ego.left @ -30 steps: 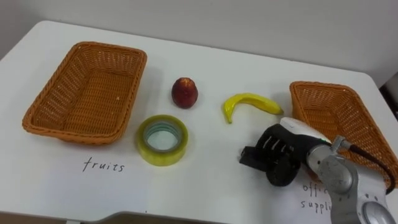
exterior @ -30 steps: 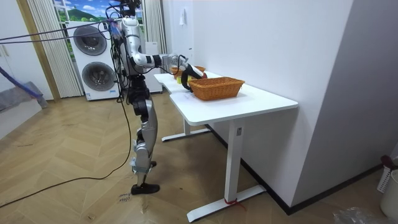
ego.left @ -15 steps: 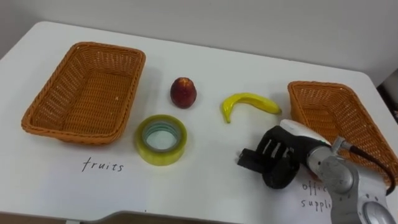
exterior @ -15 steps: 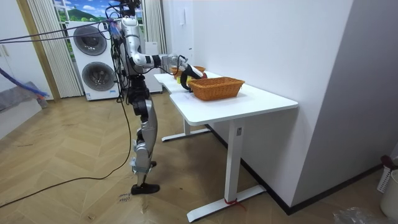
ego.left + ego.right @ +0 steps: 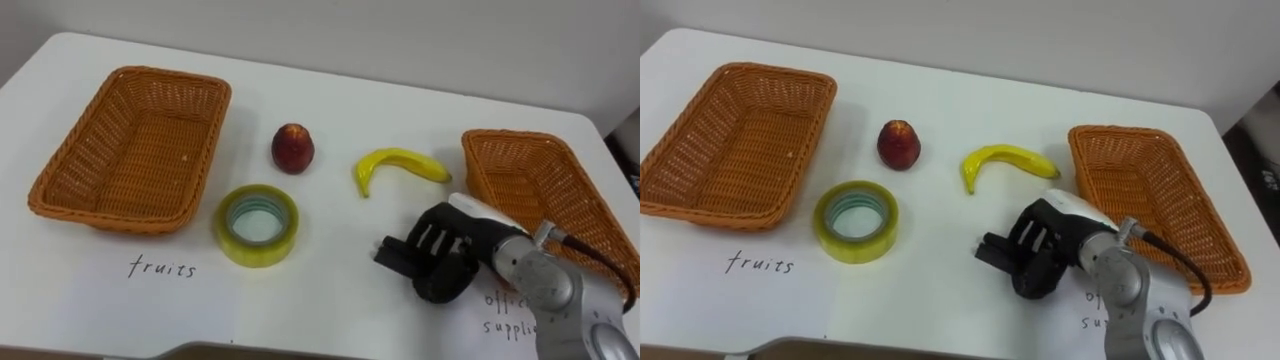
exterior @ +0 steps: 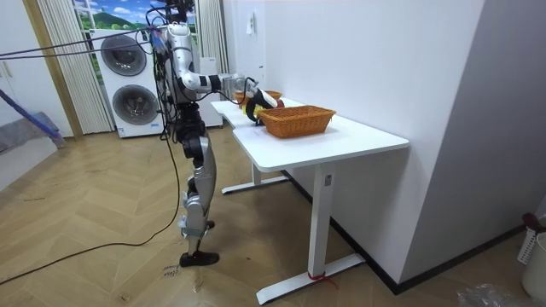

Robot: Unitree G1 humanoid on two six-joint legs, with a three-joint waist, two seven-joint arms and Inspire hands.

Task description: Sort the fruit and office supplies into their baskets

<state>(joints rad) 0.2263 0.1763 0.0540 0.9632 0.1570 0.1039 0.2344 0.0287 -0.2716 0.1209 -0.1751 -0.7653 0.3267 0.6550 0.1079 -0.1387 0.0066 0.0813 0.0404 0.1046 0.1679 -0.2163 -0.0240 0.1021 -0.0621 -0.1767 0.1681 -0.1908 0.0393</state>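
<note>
A red apple (image 5: 293,148) and a yellow banana (image 5: 400,165) lie near the middle of the white table (image 5: 330,290). A roll of yellow tape (image 5: 257,225) rests in front of the apple. The wicker basket (image 5: 60,160) above the handwritten "fruits" label is empty at the left. The other wicker basket (image 5: 530,180), also empty, sits at the right above a partly covered label. My right hand (image 5: 445,255) hovers low over the table just below the banana, fingers curled nearly shut, holding nothing.
In the room view I stand at the long side of the white desk (image 6: 341,141), right arm stretched over it. Washing machines (image 6: 128,81) stand behind me. The wall runs along the table's far edge.
My right hand has slid a little to the left, toward the tape. The whole picture has shifted slightly as the head moved; the objects lie as before.
</note>
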